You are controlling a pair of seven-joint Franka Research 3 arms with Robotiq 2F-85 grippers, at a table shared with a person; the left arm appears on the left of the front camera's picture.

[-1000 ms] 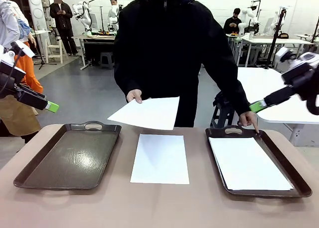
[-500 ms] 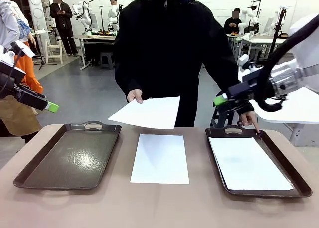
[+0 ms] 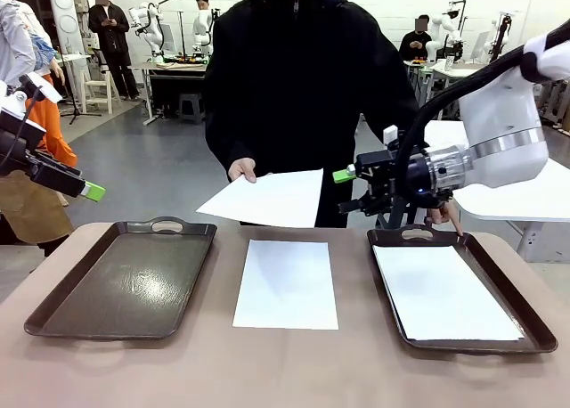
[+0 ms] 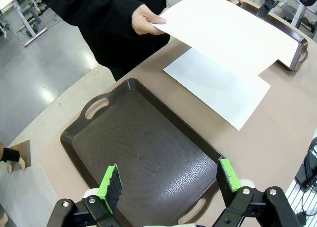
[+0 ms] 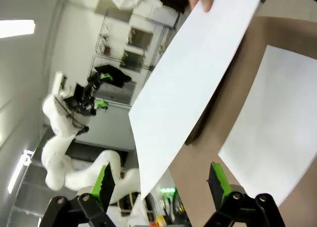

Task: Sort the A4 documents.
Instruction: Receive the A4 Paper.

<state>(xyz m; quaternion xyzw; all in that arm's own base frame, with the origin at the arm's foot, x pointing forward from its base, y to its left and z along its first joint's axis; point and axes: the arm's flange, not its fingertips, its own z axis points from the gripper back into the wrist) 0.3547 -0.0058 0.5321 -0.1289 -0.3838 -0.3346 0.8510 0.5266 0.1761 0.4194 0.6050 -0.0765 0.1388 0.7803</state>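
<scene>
My right gripper [image 3: 347,191], jaws wide and empty at centre right of the frame, should line up edge-on with the near corner of the 1 A4 sheet [image 3: 267,199] that the person's hand [image 3: 240,169] holds at centre, closing well clear of that hand.

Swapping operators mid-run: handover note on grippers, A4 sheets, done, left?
Left gripper: open, empty, above the bare left tray.
Right gripper: open, empty, beside the A4 sheet held out by the person's hand, not touching it.
A second sheet lies on the table between the trays; white paper lies in the right tray.
Done, apparently: right tray's paper. Left: take the A4 sheet, sort it and the second sheet.
</scene>
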